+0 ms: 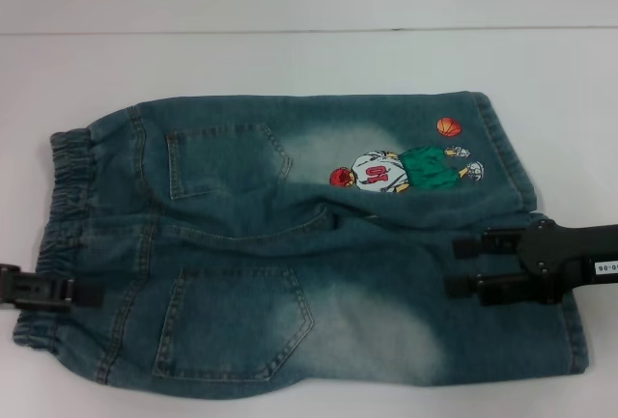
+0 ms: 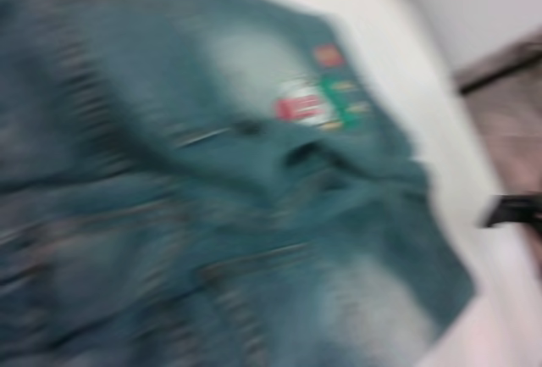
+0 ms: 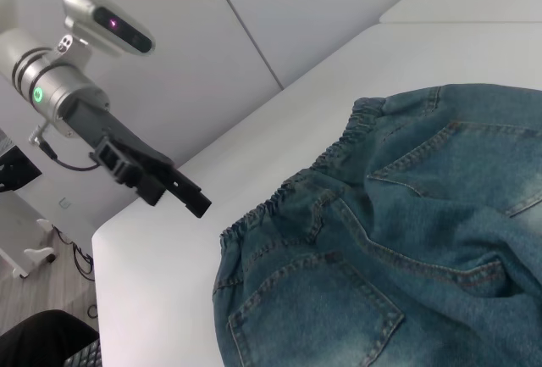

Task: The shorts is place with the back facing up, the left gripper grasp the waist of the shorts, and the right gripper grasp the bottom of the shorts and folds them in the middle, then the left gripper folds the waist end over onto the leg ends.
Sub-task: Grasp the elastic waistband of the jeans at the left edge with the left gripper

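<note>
Blue denim shorts lie flat on the white table with both back pockets up. The elastic waist is at the left and the leg ends at the right, the far leg carrying a basketball-player embroidery. My left gripper reaches in from the left by the near part of the waist. In the right wrist view the left gripper hangs in the air, clear of the waist. My right gripper is open over the near leg with nothing between its fingers.
The table's far edge meets a pale wall. The left wrist view shows the shorts, the table's side edge and floor beyond it, with the right gripper far off.
</note>
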Controlling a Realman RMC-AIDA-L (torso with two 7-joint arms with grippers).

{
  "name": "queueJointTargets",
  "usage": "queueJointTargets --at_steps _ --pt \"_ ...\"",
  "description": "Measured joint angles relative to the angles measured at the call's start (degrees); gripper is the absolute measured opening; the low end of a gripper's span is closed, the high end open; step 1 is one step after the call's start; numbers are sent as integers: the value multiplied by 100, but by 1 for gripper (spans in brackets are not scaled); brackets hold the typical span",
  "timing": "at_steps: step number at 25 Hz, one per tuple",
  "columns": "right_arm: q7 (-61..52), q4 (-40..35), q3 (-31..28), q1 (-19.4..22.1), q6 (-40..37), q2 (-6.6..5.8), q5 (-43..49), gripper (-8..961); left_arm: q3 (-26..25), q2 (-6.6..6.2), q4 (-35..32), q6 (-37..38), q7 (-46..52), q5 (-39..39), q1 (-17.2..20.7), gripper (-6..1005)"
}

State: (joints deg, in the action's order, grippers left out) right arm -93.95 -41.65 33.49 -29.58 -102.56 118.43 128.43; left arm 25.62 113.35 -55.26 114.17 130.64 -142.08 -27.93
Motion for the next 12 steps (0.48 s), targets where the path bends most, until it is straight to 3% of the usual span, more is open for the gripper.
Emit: queueJointTargets --at_steps 7,12 --pt "64 -1 0 -11 20 -5 -1 791 86 -55 -98 -471 1045 -1009 -260 867" --pt "94 -1 0 -13 63 -5 -2 791 136 -45 -25 -818 1319 -1313 -353 861"
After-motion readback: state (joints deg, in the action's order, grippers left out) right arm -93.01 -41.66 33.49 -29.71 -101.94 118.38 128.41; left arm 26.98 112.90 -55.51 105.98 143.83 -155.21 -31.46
